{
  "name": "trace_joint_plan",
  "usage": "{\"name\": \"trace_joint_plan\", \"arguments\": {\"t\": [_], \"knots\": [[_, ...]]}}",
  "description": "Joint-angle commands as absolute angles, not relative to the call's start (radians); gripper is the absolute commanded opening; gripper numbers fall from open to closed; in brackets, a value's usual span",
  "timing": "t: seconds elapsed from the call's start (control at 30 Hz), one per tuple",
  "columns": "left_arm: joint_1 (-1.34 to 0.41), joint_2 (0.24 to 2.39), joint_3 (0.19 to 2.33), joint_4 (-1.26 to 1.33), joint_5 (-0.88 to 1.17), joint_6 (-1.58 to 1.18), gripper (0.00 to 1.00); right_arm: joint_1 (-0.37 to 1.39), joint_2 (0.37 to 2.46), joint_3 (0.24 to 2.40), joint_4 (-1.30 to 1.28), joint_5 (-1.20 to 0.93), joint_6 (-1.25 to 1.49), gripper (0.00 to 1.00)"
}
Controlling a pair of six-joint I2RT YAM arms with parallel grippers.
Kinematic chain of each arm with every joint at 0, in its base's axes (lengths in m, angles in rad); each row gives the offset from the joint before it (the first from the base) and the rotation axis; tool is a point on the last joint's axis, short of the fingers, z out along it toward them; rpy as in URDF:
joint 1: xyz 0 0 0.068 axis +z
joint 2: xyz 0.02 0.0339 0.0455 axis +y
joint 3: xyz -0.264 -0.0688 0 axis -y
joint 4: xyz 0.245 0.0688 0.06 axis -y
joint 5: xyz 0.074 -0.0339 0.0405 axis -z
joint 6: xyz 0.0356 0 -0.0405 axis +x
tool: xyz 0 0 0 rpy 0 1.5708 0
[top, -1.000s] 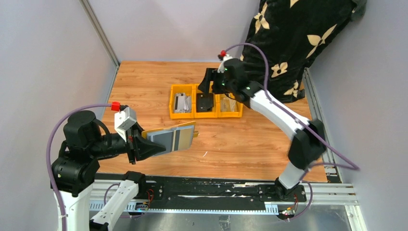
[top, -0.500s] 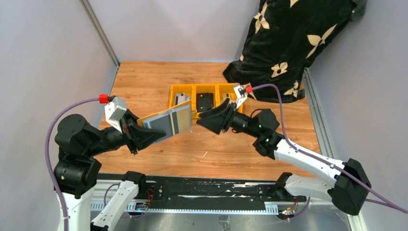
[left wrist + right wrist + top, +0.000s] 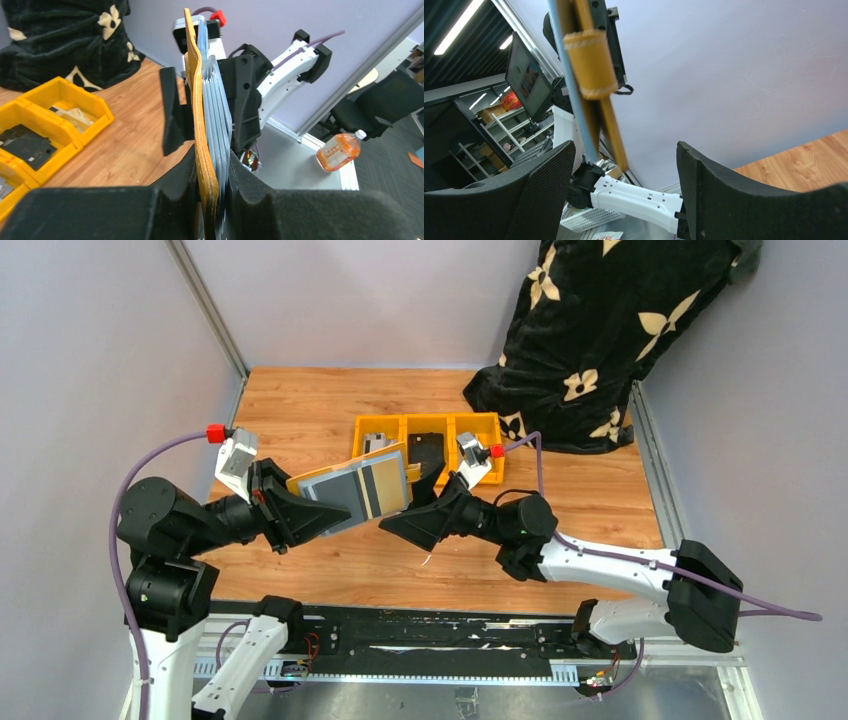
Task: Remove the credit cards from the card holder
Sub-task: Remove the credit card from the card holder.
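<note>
The card holder (image 3: 355,490) looked matt, leather-ish; cards (image 3: 217,115) smooth pale plastic. Table (image 3: 300,410) was wood-grain w/ slight sheen; bins (image 3: 400,420) glossy plastic; cloth (image 3: 610,310), upper right, plush.

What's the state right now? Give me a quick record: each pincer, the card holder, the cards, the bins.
left pincer: shut on the card holder, holding it up off the table
right pincer: open, at the holder's free edge, gripping nothing
card holder: opened flat, tilted, snap tab toward the right pincer
credit cards: blue-grey layers tucked in the holder
bins: orange-yellow row at the back, black wallet in the middle one
</note>
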State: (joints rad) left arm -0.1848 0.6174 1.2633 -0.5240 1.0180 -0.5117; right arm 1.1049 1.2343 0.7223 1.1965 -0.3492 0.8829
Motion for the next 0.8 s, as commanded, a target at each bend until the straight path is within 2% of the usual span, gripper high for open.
{"name": "trace_joint_plan", "arguments": {"t": [0.0, 0.13, 0.2, 0.23, 0.3, 0.33, 0.43, 0.53, 0.67, 0.77], "knots": [[-0.187, 0.598, 1.245, -0.481, 1.064, -0.545, 0.0, 1.119, 1.256, 0.77, 1.332, -0.295, 0.879, 0.77], [-0.187, 0.588, 1.238, -0.487, 1.068, -0.544, 0.0, 1.12, 1.258, 0.774, 1.381, -0.278, 0.897, 0.67], [-0.187, 0.583, 1.235, -0.502, 1.059, -0.533, 0.0, 1.12, 1.255, 0.787, 1.368, -0.298, 0.906, 0.51], [-0.187, 0.581, 1.236, -0.517, 1.05, -0.517, 0.06, 1.119, 1.253, 0.796, 1.348, -0.31, 0.911, 0.4], [-0.187, 0.578, 1.252, -0.598, 0.996, -0.45, 0.38, 1.118, 1.243, 0.817, 1.284, -0.34, 0.913, 0.11], [-0.187, 0.577, 1.267, -0.664, 0.945, -0.399, 0.47, 1.117, 1.232, 0.829, 1.23, -0.355, 0.91, 0.0], [-0.187, 0.58, 1.326, -0.788, 0.875, -0.257, 0.78, 1.115, 1.166, 0.874, 0.942, -0.412, 0.809, 0.0], [-0.187, 0.586, 1.376, -0.879, 0.899, -0.144, 0.9, 1.115, 1.132, 1.064, 0.429, -0.493, 0.592, 0.0], [-0.187, 0.593, 1.425, -0.975, 1.014, -0.01, 0.89, 1.115, 1.193, 1.302, -0.116, -0.635, 0.354, 0.0], [-0.187, 0.594, 1.407, -0.988, 1.104, -0.001, 0.84, 1.119, 1.263, 1.417, -0.336, -0.718, 0.263, 0.0]]}}
